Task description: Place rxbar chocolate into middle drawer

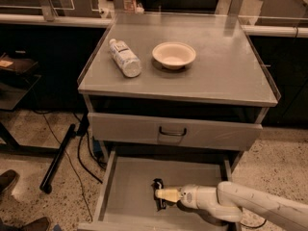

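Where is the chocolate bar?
Find the grey cabinet, then the middle drawer standing open near the floor. Inside it, right at the tip of the white arm's gripper, is the rxbar chocolate. It is small, flat and black, unlike the clear bottle and pale bowl on top.

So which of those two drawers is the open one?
The middle drawer, the lower one, pulled out; the tool is inside it at the rxbar chocolate. The handled drawer front above is shut.
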`<state>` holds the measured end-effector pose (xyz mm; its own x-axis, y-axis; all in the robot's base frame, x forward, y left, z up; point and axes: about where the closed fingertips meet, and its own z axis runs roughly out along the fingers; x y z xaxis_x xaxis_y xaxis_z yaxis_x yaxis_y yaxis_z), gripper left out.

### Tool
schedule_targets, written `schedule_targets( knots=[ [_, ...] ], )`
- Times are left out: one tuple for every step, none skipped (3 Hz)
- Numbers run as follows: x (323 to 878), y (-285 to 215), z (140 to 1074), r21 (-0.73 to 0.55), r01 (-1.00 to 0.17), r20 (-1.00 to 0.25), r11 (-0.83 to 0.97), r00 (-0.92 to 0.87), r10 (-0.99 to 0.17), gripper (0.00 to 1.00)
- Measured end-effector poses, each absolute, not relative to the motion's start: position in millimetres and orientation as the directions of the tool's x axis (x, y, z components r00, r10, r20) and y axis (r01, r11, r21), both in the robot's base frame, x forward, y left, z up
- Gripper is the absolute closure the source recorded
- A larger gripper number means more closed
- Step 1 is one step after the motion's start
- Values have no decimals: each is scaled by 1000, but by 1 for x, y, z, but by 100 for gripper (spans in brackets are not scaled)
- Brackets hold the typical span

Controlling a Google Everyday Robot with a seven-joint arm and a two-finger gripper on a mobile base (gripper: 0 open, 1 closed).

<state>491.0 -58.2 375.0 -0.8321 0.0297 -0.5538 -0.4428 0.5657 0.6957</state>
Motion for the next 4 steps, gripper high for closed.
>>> schedule_targets(
  knots=[
    [491,-58,375,696,-443,-554,566,-832,30,73],
    [491,-58,375,696,-443,-554,565,-832,30,50],
    [491,-58,375,696,-443,-554,565,-832,30,27],
    [491,-58,375,696,-443,-554,565,-832,30,4]
  ],
)
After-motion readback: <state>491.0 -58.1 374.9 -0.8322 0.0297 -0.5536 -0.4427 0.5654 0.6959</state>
